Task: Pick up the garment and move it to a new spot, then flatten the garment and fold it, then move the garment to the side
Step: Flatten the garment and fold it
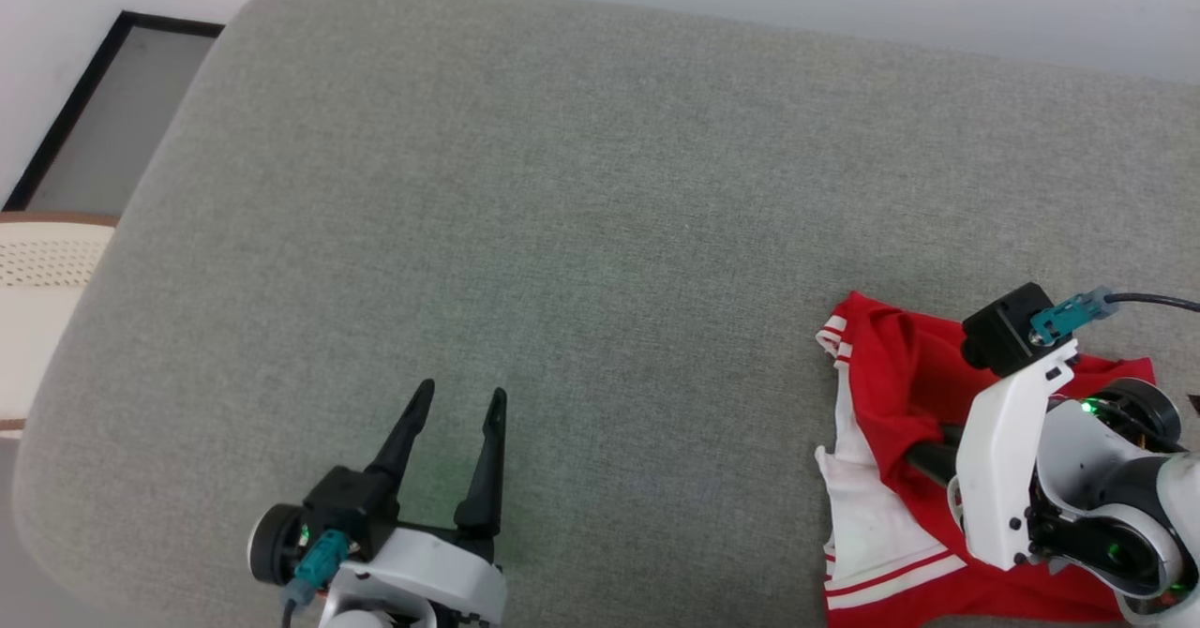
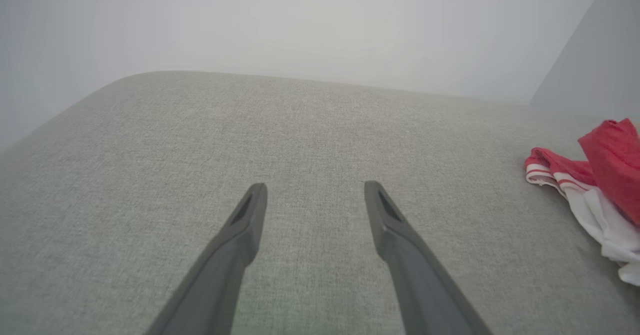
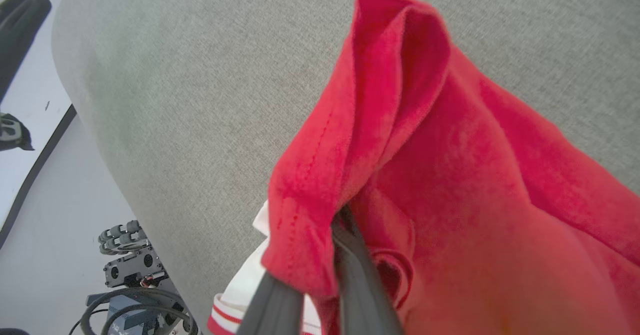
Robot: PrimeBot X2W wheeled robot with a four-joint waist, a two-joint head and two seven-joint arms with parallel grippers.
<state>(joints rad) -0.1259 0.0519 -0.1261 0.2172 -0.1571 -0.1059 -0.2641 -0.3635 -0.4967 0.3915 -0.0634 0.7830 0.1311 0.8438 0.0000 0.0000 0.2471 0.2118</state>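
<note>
The garment (image 1: 891, 394) is a red shirt with white sleeves and striped trim, lying bunched on the grey cushion at the lower right. My right gripper (image 1: 917, 456) comes in from the right, its dark fingers shut on a fold of red fabric that drapes over them. In the right wrist view that fold of the garment (image 3: 450, 175) rises over the closed fingers (image 3: 365, 285), hiding the tips. My left gripper (image 1: 461, 394) stands open at the lower left, well apart from the shirt, with nothing between its fingers (image 2: 245, 225). The garment (image 2: 600, 175) shows at that wrist view's right edge.
The grey cushion (image 1: 562, 216) has a rounded edge along the left and near sides. Beyond it at the upper left is a dark-framed panel (image 1: 112, 112), and a cream perforated object (image 1: 42, 262) sits further down. Robot hardware and cables (image 3: 130, 275) lie below the cushion's edge.
</note>
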